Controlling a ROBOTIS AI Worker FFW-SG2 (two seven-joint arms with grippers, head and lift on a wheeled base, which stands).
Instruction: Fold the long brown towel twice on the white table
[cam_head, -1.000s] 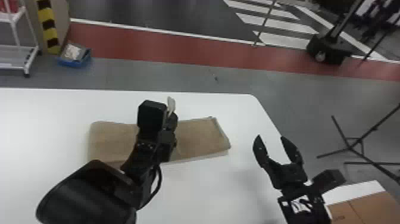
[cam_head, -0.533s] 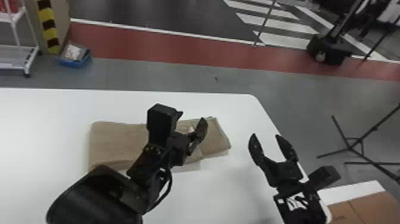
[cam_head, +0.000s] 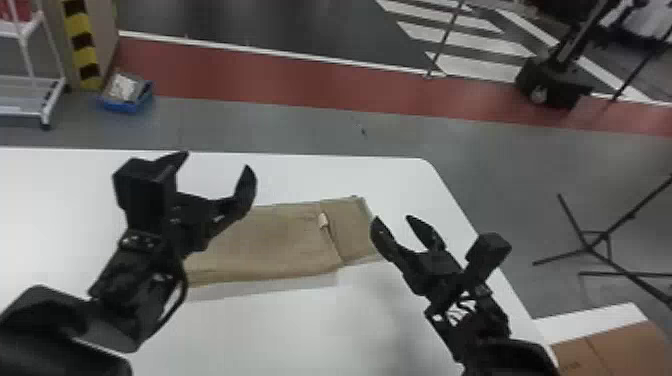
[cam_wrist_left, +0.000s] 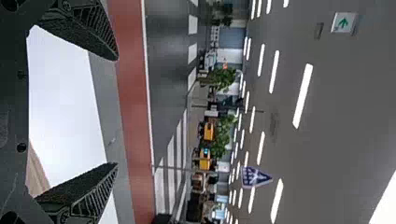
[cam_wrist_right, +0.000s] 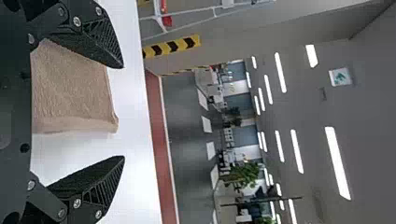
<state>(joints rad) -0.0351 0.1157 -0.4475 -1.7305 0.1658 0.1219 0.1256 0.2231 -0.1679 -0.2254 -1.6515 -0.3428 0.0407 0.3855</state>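
- Before you: towel (cam_head: 272, 240) folded on the table (cam_head: 280, 335), upper layer stopping short of its right end.
- Your left pincer (cam_head: 216, 162): wide, empty.
- Your right pincer (cam_head: 394, 220): wide, empty, near the towel's right end.

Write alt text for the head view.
A brown towel, folded over on itself, lies on a white table. The robot's open left gripper partly hides the towel's left side; its open right gripper is near the right end. Beyond the table, a red strip crosses gray floor.
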